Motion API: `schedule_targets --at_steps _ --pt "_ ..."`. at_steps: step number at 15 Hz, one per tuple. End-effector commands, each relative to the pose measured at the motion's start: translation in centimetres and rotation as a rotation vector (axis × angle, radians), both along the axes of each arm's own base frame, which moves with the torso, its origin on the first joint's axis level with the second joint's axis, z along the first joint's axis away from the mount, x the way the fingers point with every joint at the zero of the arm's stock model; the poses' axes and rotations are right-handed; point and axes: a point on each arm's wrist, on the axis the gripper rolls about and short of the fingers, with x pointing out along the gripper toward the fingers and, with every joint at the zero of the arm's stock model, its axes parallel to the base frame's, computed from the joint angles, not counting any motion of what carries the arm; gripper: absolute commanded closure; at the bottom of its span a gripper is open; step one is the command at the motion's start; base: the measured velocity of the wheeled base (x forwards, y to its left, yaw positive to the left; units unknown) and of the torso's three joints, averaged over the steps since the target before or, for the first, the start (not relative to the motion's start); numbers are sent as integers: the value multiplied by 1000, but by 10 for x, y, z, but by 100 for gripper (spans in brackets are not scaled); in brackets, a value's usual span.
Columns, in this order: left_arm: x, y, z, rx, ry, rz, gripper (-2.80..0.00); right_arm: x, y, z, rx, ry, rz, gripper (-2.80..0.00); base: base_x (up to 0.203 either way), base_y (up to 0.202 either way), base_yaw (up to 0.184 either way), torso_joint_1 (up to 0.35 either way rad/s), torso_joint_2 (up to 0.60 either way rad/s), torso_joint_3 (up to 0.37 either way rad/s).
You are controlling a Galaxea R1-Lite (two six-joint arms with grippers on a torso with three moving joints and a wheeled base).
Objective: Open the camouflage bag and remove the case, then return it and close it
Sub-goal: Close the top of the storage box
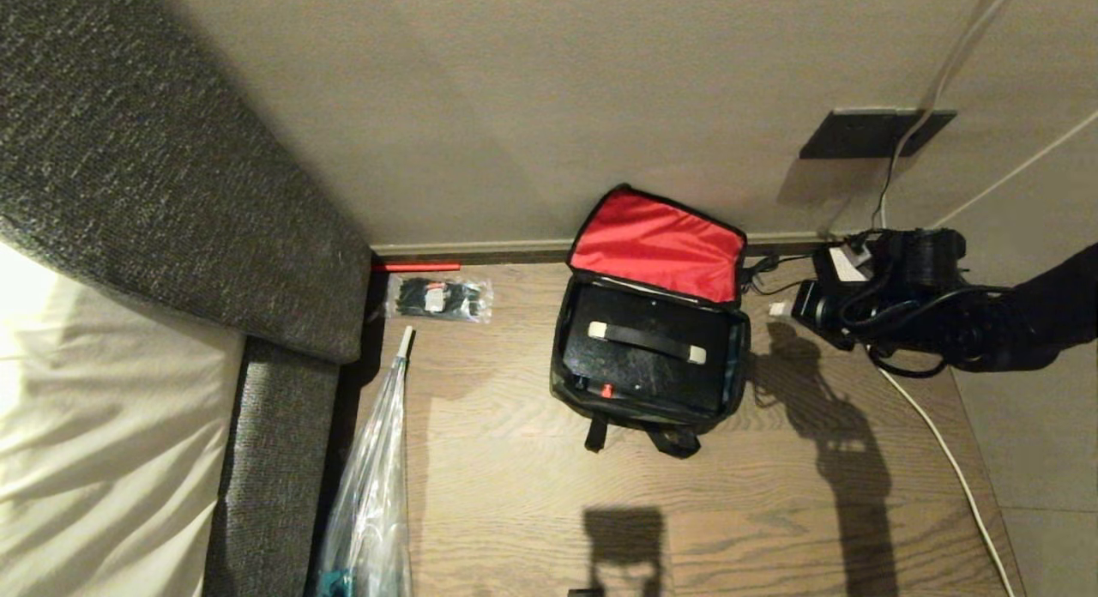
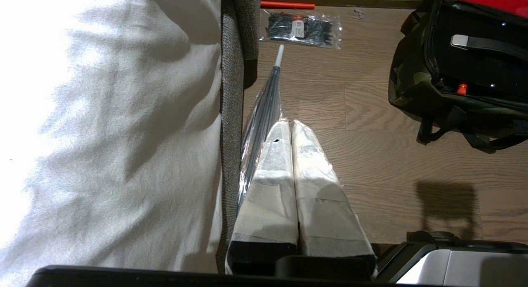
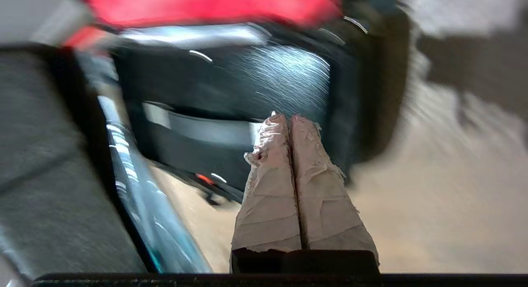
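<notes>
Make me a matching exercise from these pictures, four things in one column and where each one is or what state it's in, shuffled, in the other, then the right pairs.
Things:
1. bag lid
2. case
3. packet of cable ties
4. right end effector

States or places:
A. lying inside the bag
B. shut, holding nothing
C. flipped open, red lining showing
D. on the floor by the skirting, beside the sofa

Pairs: 1-C, 2-A, 3-D, 4-B
</notes>
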Motion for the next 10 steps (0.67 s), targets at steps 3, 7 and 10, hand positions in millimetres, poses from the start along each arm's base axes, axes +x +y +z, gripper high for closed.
schedule_targets --at_steps 3,7,10 --pt "0 0 0 -1 -3 1 0 17 -6 3 121 -43 -66 0 0 0 0 0 0 0" --pt "0 0 0 0 -2 1 0 33 -6 -1 187 -61 -96 0 0 0 0 0 0 0" --pt "0 0 0 0 -3 1 0 49 -7 -3 208 -78 -141 -280 0 0 0 0 0 0"
